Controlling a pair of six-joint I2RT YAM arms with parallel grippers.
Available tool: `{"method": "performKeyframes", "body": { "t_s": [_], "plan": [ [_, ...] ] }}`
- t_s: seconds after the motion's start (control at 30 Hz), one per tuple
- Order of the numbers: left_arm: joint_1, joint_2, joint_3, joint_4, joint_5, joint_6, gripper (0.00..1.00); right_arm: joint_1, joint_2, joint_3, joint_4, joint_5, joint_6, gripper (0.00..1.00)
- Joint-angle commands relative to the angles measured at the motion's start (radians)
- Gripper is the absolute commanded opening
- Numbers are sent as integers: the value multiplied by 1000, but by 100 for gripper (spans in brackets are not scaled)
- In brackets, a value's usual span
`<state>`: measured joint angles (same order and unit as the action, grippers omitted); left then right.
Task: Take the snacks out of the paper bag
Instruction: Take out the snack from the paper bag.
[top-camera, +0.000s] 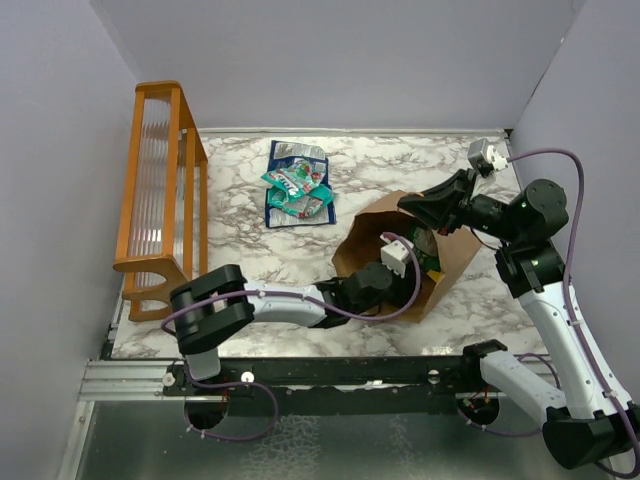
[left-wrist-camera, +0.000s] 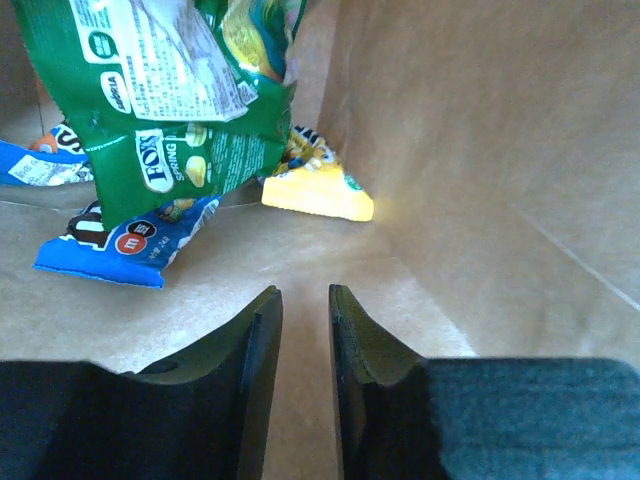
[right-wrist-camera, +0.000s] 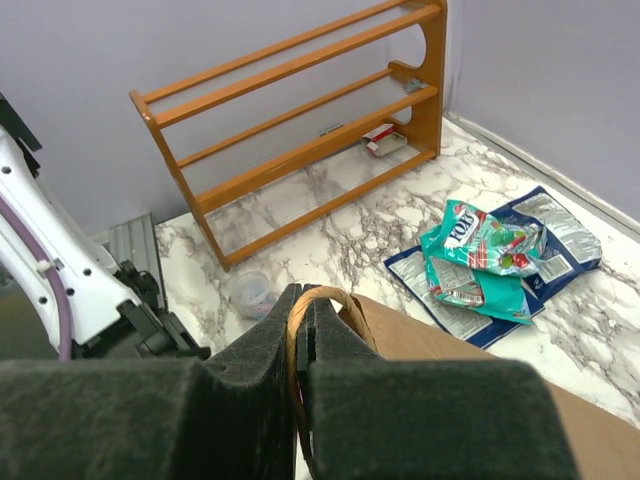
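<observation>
The brown paper bag (top-camera: 455, 262) lies on its side at centre right, mouth facing left. My right gripper (top-camera: 408, 205) is shut on its paper rim (right-wrist-camera: 325, 294) at the top of the mouth. My left gripper (left-wrist-camera: 305, 292) is inside the bag, jaws slightly apart and empty, low over the bag floor (left-wrist-camera: 480, 130). Ahead of it lie a green Fox packet (left-wrist-camera: 170, 100), a blue packet (left-wrist-camera: 130, 245) and a yellow packet (left-wrist-camera: 320, 190). On the table outside, teal packets (top-camera: 300, 188) lie on a dark blue packet (top-camera: 290, 158); they also show in the right wrist view (right-wrist-camera: 480, 250).
An orange wooden rack (top-camera: 160, 190) stands along the left wall. A small clear round cap (right-wrist-camera: 250, 293) sits on the marble near the rack's foot. Grey walls enclose the back and both sides.
</observation>
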<state>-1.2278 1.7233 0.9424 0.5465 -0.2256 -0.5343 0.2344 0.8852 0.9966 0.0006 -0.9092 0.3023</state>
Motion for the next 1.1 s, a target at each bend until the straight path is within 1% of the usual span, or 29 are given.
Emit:
{"method": "performKeyframes", "body": {
  "t_s": [0.0,0.1,0.17,0.3,0.47,0.5,0.57,0.63,0.67,0.7,0.77,0.83,0.93,1.03,1.07],
  "plan": [
    [2,69,71,-34,-45,63,28,1,-13,19,38,-19,-5,1],
    [30,101,110,-58,-5,62,28,2,-14,22,38,-24,-4,1],
    [55,123,129,-68,7,56,31,2,-12,26,38,-31,-3,1],
    [83,153,168,-70,6,93,44,2,-12,28,35,-50,-5,1],
    [89,213,250,-96,-74,176,54,2,-14,25,31,-55,-5,1],
    [89,221,276,-115,-99,187,62,2,-14,26,32,-57,-4,1],
    [90,229,293,-119,-147,204,69,2,-12,27,31,-63,-1,1],
    [92,235,287,-71,-172,231,72,2,-13,27,26,-63,-2,1],
    [93,241,290,-53,-189,246,75,2,-13,24,26,-63,-3,1],
    [93,251,297,-40,-209,258,81,2,-11,24,26,-63,-5,1],
    [93,275,303,3,-255,274,83,2,-8,24,24,-65,-4,1],
    [100,298,303,58,-264,287,85,2,-6,29,20,-70,-6,1],
    [121,328,296,154,-208,269,85,2,-6,30,21,-71,-2,1],
    [128,347,263,291,-98,266,85,2,-7,30,19,-75,0,1],
    [128,354,247,352,-40,283,83,2,-8,30,18,-74,-2,1]
  ]
}}
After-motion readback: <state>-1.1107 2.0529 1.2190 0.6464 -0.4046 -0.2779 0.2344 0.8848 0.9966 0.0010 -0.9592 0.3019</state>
